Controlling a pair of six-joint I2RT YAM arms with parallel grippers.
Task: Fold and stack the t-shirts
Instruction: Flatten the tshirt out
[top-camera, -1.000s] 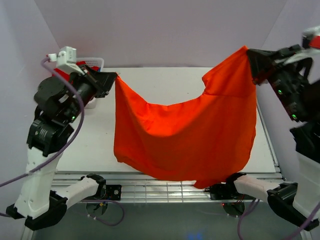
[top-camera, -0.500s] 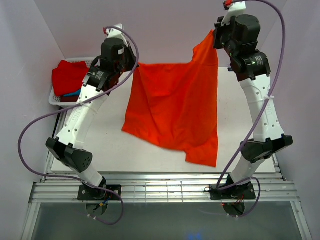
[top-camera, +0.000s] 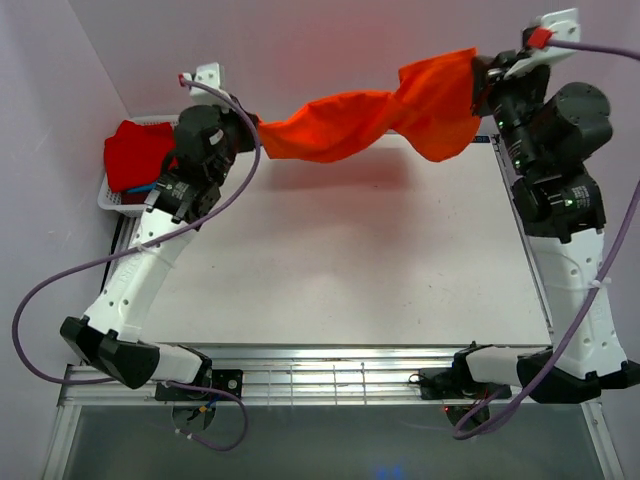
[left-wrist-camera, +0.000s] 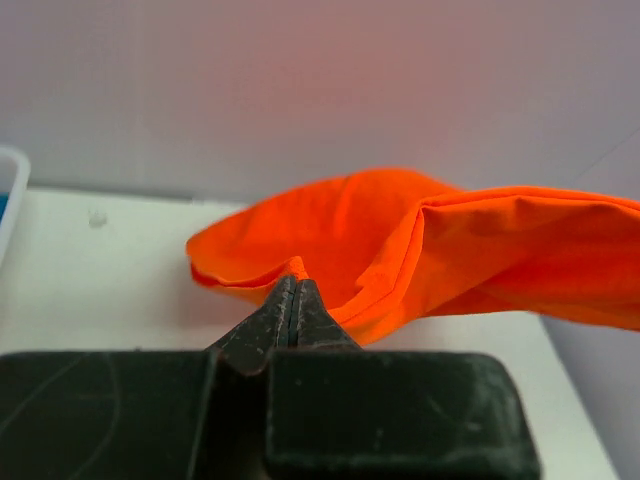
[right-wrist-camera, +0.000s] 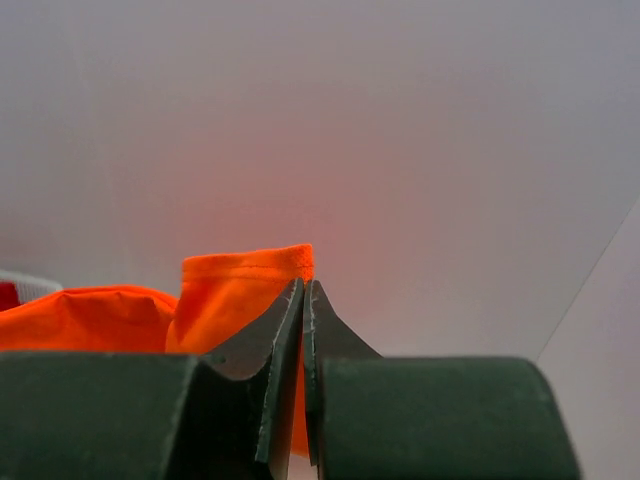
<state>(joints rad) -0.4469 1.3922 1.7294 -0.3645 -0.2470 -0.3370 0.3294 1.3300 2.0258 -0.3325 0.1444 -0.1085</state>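
One bright orange-red soft cloth t-shirt (top-camera: 370, 120), pinched at two ends and strung in the air over the far edge of the flat white bench (top-camera: 340, 260). Hangs as a twisted, bunched band from above the bench's far left to above its far right, narrow and rope-like toward the left, wider and folded over toward the right. Touches the bench nowhere that shows.

Left tool (top-camera: 247, 125), black and two-fingered: pressed together on a small peak of the orange-red cloth, above the far-left part of the bench. From the left wrist, fingers (left-wrist-camera: 320, 320) shut to a thin seam with a tip of cloth poking out between them, the rest of the shirt billowing away to the right.

Right tool (top-camera: 484, 72), of the same black make: likewise clamped on the shirt, high above the far-right corner of the bench. From the right wrist, a stitched hem edge caught between the closed fingers (right-wrist-camera: 335, 335), cloth draping off to the left.

Just off the bench's far-left corner, a white plastic lattice basket (top-camera: 112, 203) with a red cloth t-shirt (top-camera: 135, 155) heaped in it and a sliver of blue cloth (top-camera: 145, 187) beneath. Along the bench's near edge, a metal rail (top-camera: 320, 380); purple cables (top-camera: 60, 290) looping from both arms.
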